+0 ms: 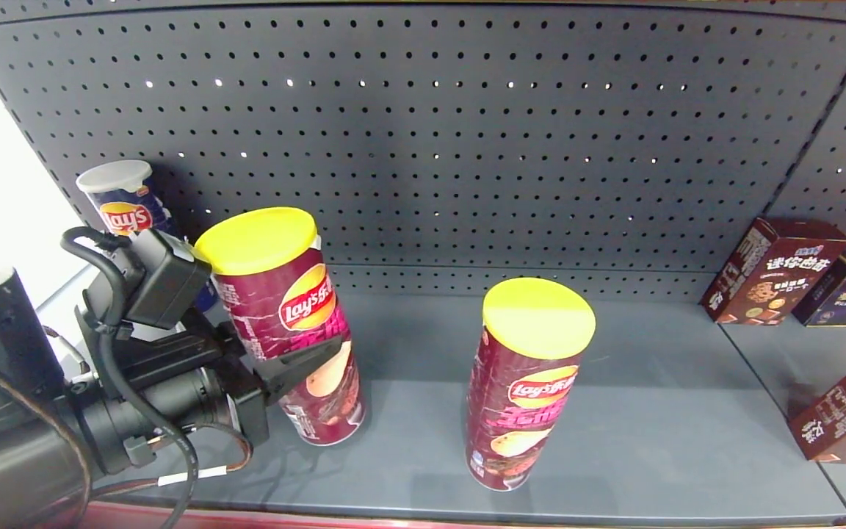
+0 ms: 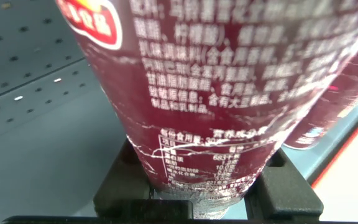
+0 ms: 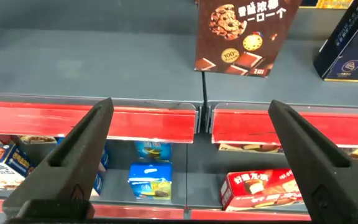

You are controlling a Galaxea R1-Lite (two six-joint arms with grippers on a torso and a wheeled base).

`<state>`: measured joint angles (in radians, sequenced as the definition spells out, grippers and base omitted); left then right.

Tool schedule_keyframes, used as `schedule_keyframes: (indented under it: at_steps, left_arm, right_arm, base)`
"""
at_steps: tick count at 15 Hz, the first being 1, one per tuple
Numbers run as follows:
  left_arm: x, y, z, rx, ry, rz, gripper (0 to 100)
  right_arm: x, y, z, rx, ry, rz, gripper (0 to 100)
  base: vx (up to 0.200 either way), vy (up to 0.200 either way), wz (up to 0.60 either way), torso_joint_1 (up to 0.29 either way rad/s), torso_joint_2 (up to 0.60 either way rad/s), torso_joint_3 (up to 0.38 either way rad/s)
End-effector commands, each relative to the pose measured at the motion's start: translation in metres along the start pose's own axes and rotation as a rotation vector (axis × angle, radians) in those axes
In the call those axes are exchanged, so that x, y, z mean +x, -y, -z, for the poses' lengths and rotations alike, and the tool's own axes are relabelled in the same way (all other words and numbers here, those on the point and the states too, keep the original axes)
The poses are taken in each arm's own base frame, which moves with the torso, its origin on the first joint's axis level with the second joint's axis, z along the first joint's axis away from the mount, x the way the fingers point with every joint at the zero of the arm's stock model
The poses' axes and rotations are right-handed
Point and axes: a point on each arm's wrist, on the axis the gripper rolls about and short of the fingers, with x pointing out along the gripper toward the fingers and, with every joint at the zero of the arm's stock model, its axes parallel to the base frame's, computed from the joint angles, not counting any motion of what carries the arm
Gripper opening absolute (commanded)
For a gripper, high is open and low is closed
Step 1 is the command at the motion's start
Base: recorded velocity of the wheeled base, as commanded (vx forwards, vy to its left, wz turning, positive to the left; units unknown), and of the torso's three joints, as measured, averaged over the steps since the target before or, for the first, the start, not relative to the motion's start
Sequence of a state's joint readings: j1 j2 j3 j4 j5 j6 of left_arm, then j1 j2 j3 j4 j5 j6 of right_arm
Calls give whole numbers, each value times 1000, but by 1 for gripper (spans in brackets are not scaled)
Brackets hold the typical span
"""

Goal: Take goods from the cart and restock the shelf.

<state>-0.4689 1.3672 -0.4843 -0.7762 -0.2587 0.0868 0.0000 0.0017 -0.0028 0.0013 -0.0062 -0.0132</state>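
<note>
Bright even light, white glare left of the shelf (image 1: 651,411), light pinpricks through its back, edges bowed.

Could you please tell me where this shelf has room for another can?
Widest: between standing maroon can and brown boxes. Narrower: between it and the held can. Crowded around the left gripper and blue can.

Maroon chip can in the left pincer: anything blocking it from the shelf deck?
Nothing visible. The maroon chip can is tilted, base at the shelf deck; second maroon can stands apart to the right, blue can behind.
</note>
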Motion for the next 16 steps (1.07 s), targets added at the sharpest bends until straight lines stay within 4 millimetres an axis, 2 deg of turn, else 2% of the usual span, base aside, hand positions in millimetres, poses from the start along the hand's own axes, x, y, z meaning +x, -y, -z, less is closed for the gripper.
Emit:
schedule_keyframes:
  at_steps: [1, 3, 6, 8, 11, 13, 16]
  left_arm:
    - [3, 0, -3, 4, 12, 23, 0]
    - [9, 1, -15, 14, 46, 43, 0]
    - [34, -11, -30, 29, 87, 30, 0]
    - [43, -24, -34, 36, 100, 47, 0]
    - [73, -34, -30, 66, 89, 138, 0]
    - [86, -35, -27, 59, 78, 249, 0]
    - [108, -35, -24, 47, 24, 317, 0]
  right_arm:
    - [0, 0, 0, -1, -1, 0, 100]
    - [0, 0, 0, -1, -1, 0, 100]
    - [0, 0, 0, -1, -1, 0, 100]
    - [0, 0, 0, -1, -1, 0, 100]
    - [0, 0, 0, -1, -1, 0, 100]
    - [0, 0, 0, -1, -1, 0, 100]
    - [0, 0, 0, -1, -1, 0, 100]
  base:
    - [0, 0, 0, 0, 0, 0]
    - [0, 0, 0, 0, 0, 0]
    - [0, 0, 0, 0, 0, 0]
    - [0, 0, 0, 0, 0, 0]
    - [0, 0, 0, 0, 0, 0]
    - [0, 0, 0, 0, 0, 0]
    - [0, 0, 0, 0, 0, 0]
